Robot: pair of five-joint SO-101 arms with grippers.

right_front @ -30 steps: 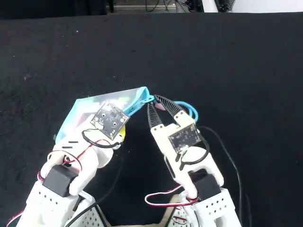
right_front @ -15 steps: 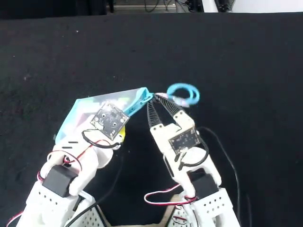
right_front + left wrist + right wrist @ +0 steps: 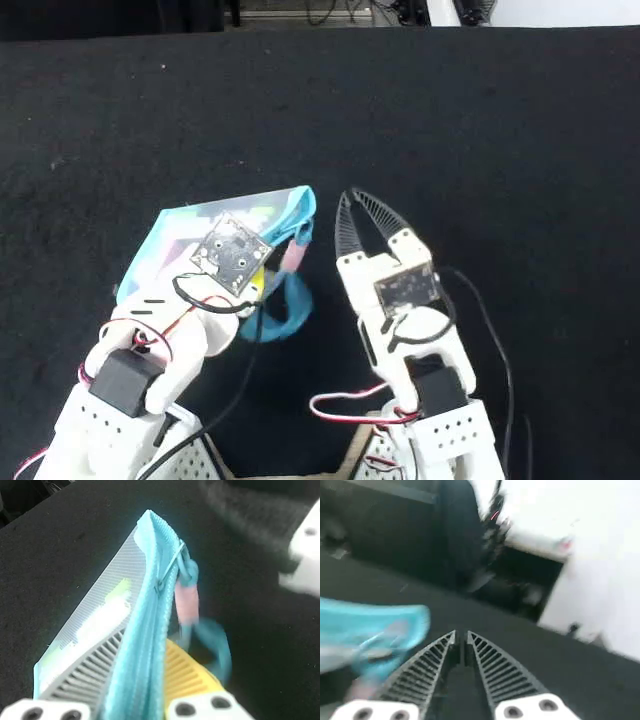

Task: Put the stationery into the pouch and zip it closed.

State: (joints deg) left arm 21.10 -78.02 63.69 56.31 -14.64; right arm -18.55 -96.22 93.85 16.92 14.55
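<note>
The light blue pouch (image 3: 180, 235) with a clear striped side is held at a tilt above the black table. My left gripper (image 3: 255, 263) is shut on its zip edge. In the left wrist view the pouch (image 3: 100, 615) stands between the fingers of the left gripper (image 3: 132, 700), and the zip slider sits near the pouch's far corner. A pink tag (image 3: 187, 602) and a blue loop strap (image 3: 288, 305) hang loose from the slider beside the left gripper. My right gripper (image 3: 349, 197) is to the right of the pouch, apart from it, shut and holding nothing. Its fingertips (image 3: 454, 641) meet, with the pouch (image 3: 370, 625) off to one side.
The black table (image 3: 480, 130) has free room behind and to both sides of the arms. Cables from the right arm (image 3: 490, 330) trail along the table. Dark furniture and a white wall lie beyond the table's far edge.
The right gripper let go of the blue loop strap and drew back from the pouch's corner. The strap dropped and now hangs beside the left gripper. The left arm kept still.
</note>
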